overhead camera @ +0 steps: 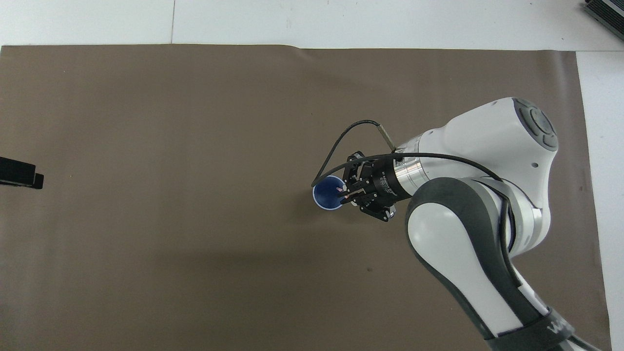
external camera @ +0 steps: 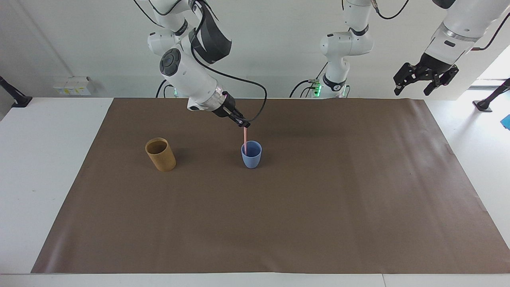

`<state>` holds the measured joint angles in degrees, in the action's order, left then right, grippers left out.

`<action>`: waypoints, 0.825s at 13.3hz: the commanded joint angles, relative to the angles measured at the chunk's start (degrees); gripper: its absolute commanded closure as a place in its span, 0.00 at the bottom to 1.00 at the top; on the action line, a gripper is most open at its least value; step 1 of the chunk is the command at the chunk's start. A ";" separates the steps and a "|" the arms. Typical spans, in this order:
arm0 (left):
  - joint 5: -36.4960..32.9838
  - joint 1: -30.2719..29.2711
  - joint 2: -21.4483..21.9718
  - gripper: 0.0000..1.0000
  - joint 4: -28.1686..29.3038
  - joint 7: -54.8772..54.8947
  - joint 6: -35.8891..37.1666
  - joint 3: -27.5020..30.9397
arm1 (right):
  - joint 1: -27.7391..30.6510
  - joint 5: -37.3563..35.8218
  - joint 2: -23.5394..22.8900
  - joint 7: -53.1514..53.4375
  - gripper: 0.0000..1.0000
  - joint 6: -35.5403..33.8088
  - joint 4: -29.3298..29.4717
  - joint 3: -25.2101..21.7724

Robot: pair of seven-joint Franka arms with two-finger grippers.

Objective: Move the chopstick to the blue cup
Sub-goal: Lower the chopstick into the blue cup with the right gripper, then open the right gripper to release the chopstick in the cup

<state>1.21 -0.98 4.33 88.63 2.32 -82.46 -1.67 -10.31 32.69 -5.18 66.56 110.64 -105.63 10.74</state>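
Note:
The light-blue cup stands upright near the middle of the brown mat. The pale-pink chopstick stands almost upright with its lower end inside the blue cup. My right gripper is over the cup's rim, its fingertips closed on the chopstick's top end. My left gripper hangs open and holds nothing, high over the left arm's end of the table, where that arm waits.
A taller tan-brown cup stands upright on the mat, beside the blue cup toward the right arm's end. In the overhead view the right arm hides it. White tabletop borders the mat.

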 commanded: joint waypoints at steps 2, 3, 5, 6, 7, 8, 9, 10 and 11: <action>0.46 0.11 0.59 0.00 0.06 -0.91 0.01 -0.09 | 0.20 -0.78 -0.97 -1.26 0.06 1.07 1.73 0.16; 0.46 0.19 0.51 0.00 0.06 -1.26 -0.07 -0.18 | 0.20 -1.13 -1.32 -1.17 0.00 1.07 2.70 0.16; 0.46 0.28 0.50 0.00 0.06 -1.44 -0.07 -0.27 | 0.37 -5.85 -1.15 -2.31 0.00 0.63 4.80 0.16; 0.46 0.11 0.33 0.00 0.06 -1.53 -0.25 -0.53 | 0.72 -8.32 -0.80 -3.53 0.00 0.10 5.95 0.16; 0.54 -0.16 0.50 0.00 0.06 -1.35 -0.16 -0.27 | 0.99 -9.56 0.16 -4.68 0.00 -0.07 6.57 0.16; 0.55 0.28 0.50 0.00 0.06 -1.35 -0.16 0.34 | 0.99 -10.36 1.47 -5.56 0.00 -0.08 6.57 -0.02; 0.55 1.06 0.42 0.00 0.06 -1.44 -0.42 0.35 | 0.99 -11.93 2.79 -6.87 0.00 -0.25 6.57 -0.11; 0.55 2.38 0.42 0.00 0.06 -1.53 -0.51 1.13 | 0.99 -13.86 4.20 -8.19 0.00 -1.12 6.57 -0.11; 0.55 3.70 0.42 0.00 0.06 -1.44 -0.51 2.97 | 0.99 -16.14 5.25 -10.03 0.00 -2.44 6.57 -0.11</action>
<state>1.36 -0.19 4.33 88.63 1.73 -82.47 -1.45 -10.01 20.06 -2.65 59.81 110.26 -98.68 10.28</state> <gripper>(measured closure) 0.000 0.000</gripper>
